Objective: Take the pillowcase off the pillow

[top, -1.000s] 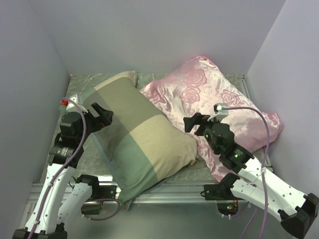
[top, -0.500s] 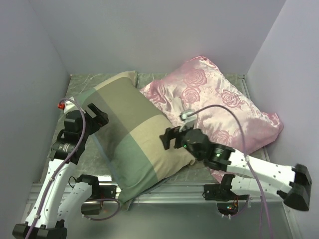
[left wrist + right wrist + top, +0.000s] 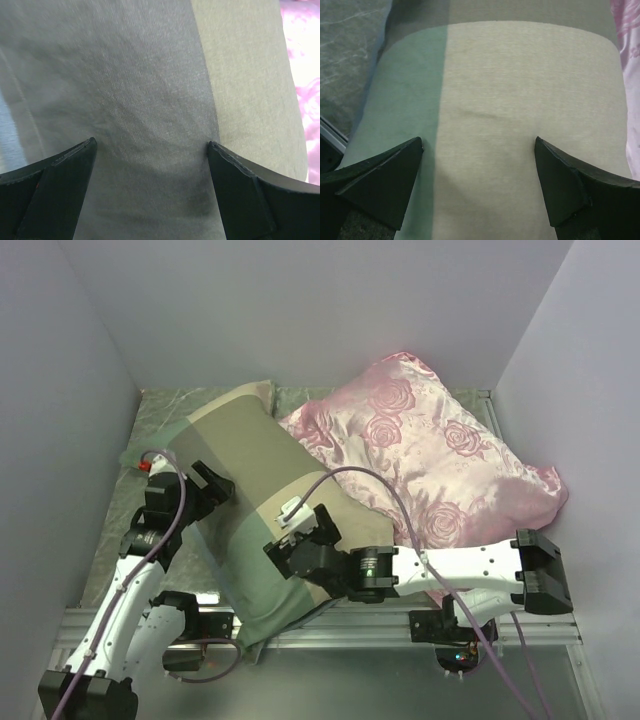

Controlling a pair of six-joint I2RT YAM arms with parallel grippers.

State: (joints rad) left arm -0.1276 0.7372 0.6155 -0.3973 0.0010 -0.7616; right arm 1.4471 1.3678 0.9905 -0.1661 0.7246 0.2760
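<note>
You're at the approach step: left end effector [image 3: 152,145] and right end effector [image 3: 479,142] both gape wide and empty, with the pillowcase [image 3: 262,462] just beneath their fingertips. Next, pinch loose fabric only.

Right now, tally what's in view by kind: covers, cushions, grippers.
pillowcase: 1
pink cushion: 1
grippers: 2 (left gripper, right gripper)
Total: 4
</note>
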